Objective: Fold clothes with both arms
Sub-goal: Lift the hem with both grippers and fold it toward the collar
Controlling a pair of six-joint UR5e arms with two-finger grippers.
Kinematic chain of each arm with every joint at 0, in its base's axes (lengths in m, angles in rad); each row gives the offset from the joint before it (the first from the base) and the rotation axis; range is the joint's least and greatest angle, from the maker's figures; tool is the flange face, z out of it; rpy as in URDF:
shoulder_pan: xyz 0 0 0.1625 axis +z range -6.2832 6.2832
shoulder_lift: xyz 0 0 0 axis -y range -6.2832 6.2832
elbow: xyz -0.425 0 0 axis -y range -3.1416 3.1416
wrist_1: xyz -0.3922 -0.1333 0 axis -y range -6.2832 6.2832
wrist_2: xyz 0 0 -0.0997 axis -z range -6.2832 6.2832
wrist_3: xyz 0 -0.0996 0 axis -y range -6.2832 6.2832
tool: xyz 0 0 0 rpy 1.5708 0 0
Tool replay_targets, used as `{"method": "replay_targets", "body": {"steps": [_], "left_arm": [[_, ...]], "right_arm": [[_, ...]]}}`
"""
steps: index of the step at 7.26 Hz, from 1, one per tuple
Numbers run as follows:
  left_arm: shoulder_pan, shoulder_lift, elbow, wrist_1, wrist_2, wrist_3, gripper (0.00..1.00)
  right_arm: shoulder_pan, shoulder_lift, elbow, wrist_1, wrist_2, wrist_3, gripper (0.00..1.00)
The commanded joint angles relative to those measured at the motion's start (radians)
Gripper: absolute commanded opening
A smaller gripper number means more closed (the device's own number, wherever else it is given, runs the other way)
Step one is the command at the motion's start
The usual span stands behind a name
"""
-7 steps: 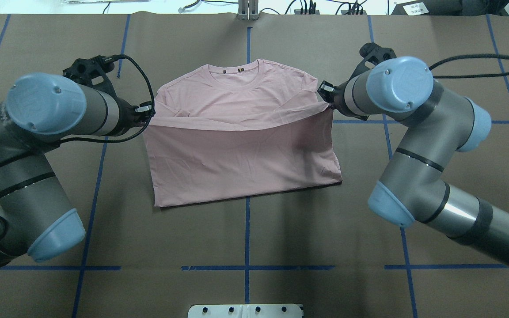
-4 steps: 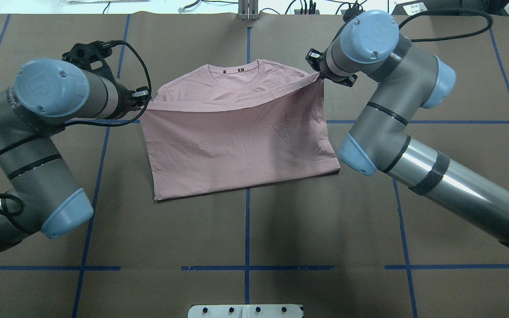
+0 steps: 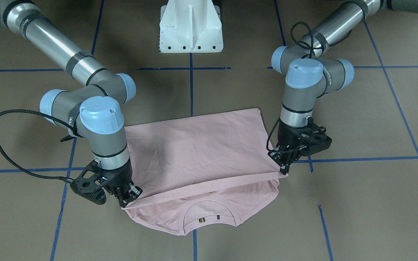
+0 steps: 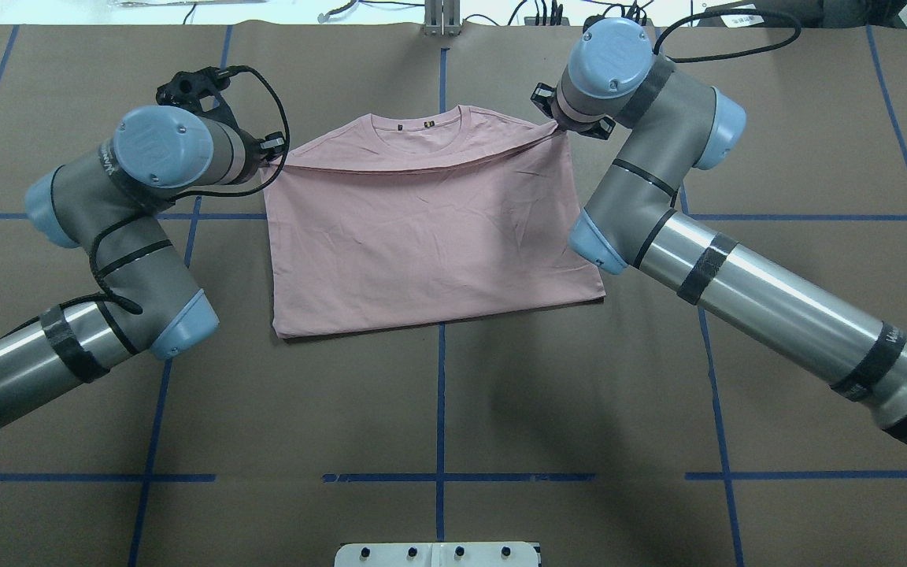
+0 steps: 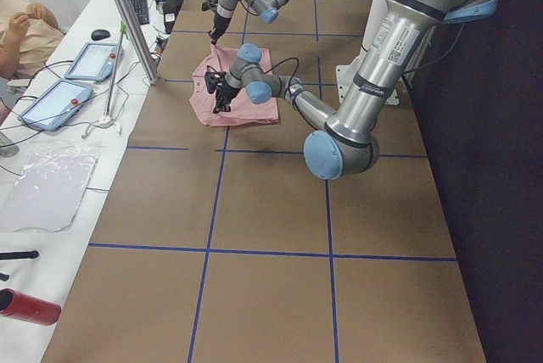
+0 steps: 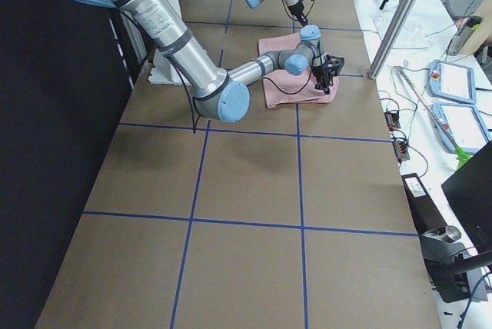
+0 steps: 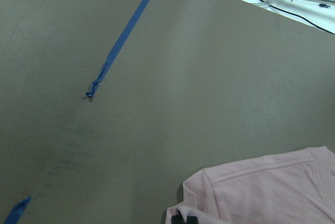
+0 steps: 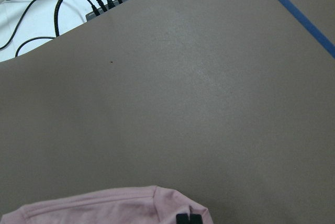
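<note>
From my console, the left gripper (image 4: 271, 151) sat at the left end of the fold, its fingers pinched shut on the left corner of the hem (image 4: 414, 165), just off the left shoulder of the pink T-shirt (image 4: 430, 244). The shirt lay on the brown-papered table (image 4: 438, 409), in its far half and across the middle tape line. It was doubled over, with the crease toward the robot and the ribbed collar (image 4: 422, 130) toward the table's far edge. The hem stretched between the two grippers as one taut line with its long axis running left to right. It was not square to the far edge, though, since it slanted away from the robot toward the right. At that right end the right gripper (image 4: 557, 126) was clamped shut on the other hem corner, right at the shoulder seam. That slant was what I judged the coming move to turn on. The collar and shoulder line lay beyond the fingers, toward the far edge. The right gripper was nearly level with them, while the left gripper hung back, nearer the robot. To lay the hem down true, I reckoned the left side had farther to carry than the right. In the front-facing view the hem looked held just above the layer beneath.
</note>
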Motion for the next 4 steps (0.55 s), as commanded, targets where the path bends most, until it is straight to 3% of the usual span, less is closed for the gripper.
{"method": "replay_targets", "body": {"steps": [1, 4], "left_arm": [[-0.002, -0.039, 0.075, -0.029, 0.014, -0.001, 0.0], [-0.002, -0.041, 0.102, -0.086, 0.014, -0.006, 0.0]], "right_arm": [[0.005, 0.01, -0.034, 0.005, -0.017, -0.026, 0.0], [0.025, 0.013, -0.041, 0.005, -0.013, -0.074, 0.0]]}}
